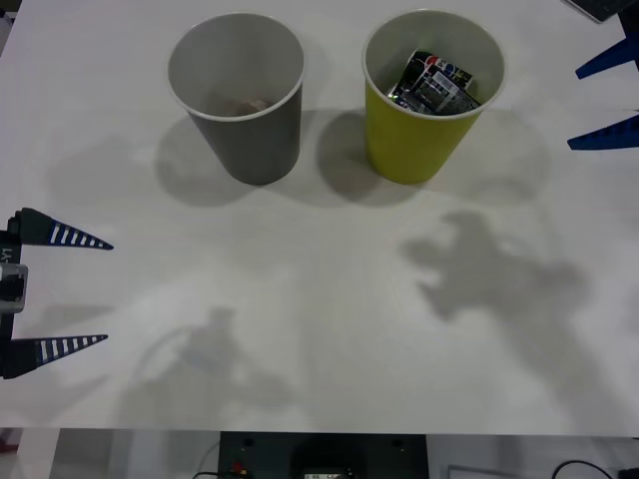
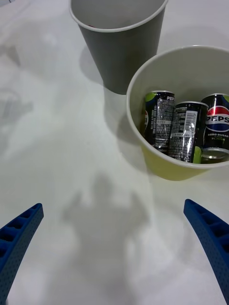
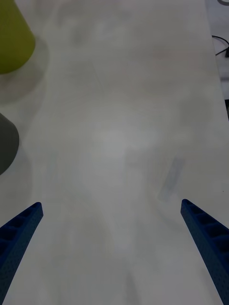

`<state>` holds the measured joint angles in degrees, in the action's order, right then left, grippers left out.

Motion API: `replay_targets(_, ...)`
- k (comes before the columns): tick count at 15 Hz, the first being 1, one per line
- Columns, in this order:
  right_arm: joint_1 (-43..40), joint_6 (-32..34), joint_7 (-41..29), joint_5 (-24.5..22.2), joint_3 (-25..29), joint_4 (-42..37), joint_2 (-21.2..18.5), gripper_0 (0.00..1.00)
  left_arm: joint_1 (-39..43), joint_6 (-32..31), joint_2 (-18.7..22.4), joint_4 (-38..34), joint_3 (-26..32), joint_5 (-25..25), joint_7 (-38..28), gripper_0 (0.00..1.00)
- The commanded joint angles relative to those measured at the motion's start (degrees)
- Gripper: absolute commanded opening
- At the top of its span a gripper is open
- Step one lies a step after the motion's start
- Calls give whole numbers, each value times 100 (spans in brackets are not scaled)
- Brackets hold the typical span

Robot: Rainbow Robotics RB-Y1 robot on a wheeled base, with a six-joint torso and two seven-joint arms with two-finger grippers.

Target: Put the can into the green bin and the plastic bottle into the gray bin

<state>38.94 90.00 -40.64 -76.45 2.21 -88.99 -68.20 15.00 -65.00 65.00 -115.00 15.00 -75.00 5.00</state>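
Gaping right end effector (image 1: 606, 100) — empty, cans (image 2: 183, 126) in green bin (image 1: 414, 150)

Gray bin (image 2: 119, 38): top rim cut off in the right wrist view; floor holds a brownish item (image 1: 240, 103), too dim to identify. Green bin (image 3: 12, 35): cut to a wall portion in the left wrist view. Cans (image 2: 183, 128) inside green bin: lower ends hidden behind its near wall; count uncertain from the front. Right gripper (image 1: 607, 98) beside green bin: fingers cut off at the frame edge. Left gripper (image 1: 60, 291): body partly cut off.
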Motion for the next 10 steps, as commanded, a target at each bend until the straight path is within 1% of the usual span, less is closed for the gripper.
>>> replay_targets(1, -677, 0, 619, 60, 456, -136, 43, 100, 0, 0, 0, 0, 0, 0, 0, 100)
replay_targets(4, -1415, 0, 1401, 77, 948, -268, 202, 100, 0, 0, 0, 0, 0, 0, 0, 100)
replay_targets(7, -2083, 0, 2227, 25, 1300, -400, 395, 100, 0, 0, 0, 0, 0, 0, 0, 100)
replay_targets(10, -2549, 0, 2983, 25, 1467, -444, 527, 100, 0, 0, 0, 0, 0, 0, 0, 100)
